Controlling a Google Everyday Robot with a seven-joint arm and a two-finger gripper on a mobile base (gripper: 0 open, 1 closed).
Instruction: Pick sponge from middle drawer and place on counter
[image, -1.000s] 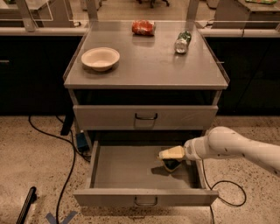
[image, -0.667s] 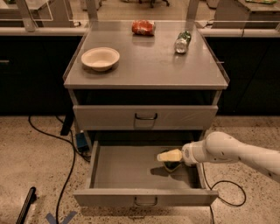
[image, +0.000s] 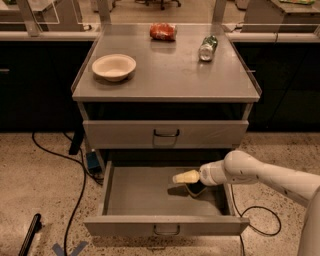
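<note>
Below the worktop's (image: 165, 75) front edge, toward its right corner, the sponge (image: 196, 189) lies on the floor of the open drawer (image: 135, 197), just under the hand (image: 186, 177). Whether the hand is spread or pinching, I cannot tell. Light, soft and squashy, the sponge should grip easily, probably best across its short sides. Since a second ago the hand has slid slightly left. The bowl (image: 114, 66) near the worktop's left edge is unmoved.

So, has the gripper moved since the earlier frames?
Yes. The gripper has shifted left over the middle drawer, nearer the line of the upper drawer's handle.
</note>
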